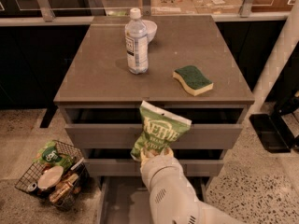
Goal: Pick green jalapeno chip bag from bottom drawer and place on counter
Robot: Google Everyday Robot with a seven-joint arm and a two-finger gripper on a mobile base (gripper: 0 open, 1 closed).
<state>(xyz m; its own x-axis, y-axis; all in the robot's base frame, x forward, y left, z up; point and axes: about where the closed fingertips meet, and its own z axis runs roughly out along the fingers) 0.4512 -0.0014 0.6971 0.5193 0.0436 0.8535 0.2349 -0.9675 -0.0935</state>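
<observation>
My gripper (153, 154) is shut on the lower end of the green jalapeno chip bag (161, 130) and holds it upright in the air in front of the two upper drawers, its pale top edge just below the counter's front edge. The counter (93, 78) is the grey-brown top of the cabinet. The bottom drawer (122, 200) is pulled out below my arm, its grey floor bare where it shows. My white arm hides the drawer's right part.
A water bottle (137, 42) stands left of the counter's middle, with a white bowl (150, 28) behind it. A green-topped yellow sponge (193, 80) lies at the right front. A wire basket (52, 174) of items sits on the floor to the left.
</observation>
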